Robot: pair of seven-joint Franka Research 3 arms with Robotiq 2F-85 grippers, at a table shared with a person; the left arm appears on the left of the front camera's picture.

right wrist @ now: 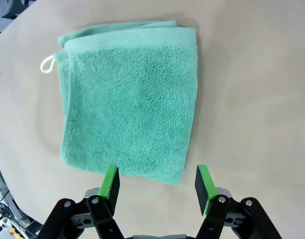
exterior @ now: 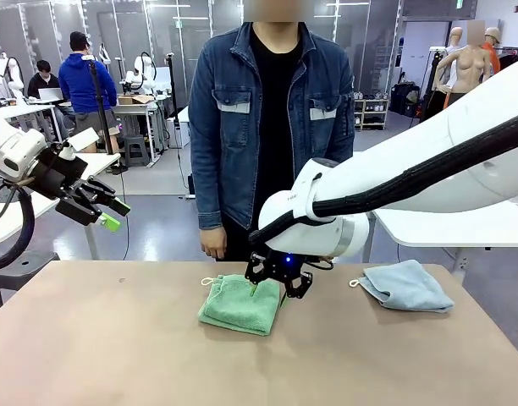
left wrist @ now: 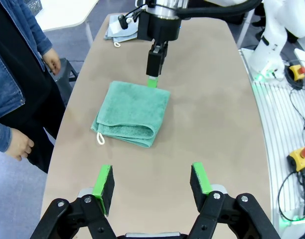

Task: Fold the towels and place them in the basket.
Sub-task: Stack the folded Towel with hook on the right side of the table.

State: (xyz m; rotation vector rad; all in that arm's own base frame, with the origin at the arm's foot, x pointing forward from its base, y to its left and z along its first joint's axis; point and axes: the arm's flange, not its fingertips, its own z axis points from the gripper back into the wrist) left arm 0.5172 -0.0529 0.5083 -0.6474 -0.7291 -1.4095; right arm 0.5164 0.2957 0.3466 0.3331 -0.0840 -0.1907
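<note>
Over the green towel (exterior: 240,303): right tool (exterior: 278,283) points down, jaws spread, empty.
At nine o'clock, left tool (exterior: 107,211) hangs raised above the tabletop (exterior: 115,355), spread, empty.

Green towel (right wrist: 130,104) — fluffy terry cloth.

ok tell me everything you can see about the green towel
The green towel is terry cloth, folded into a rough square of several layers, lying flat on the brown table in front of the person. A small white loop sticks out from one corner. The right gripper, jaws open, hovers right over its edge; contact is hard to judge. Nothing else touches it.
</note>
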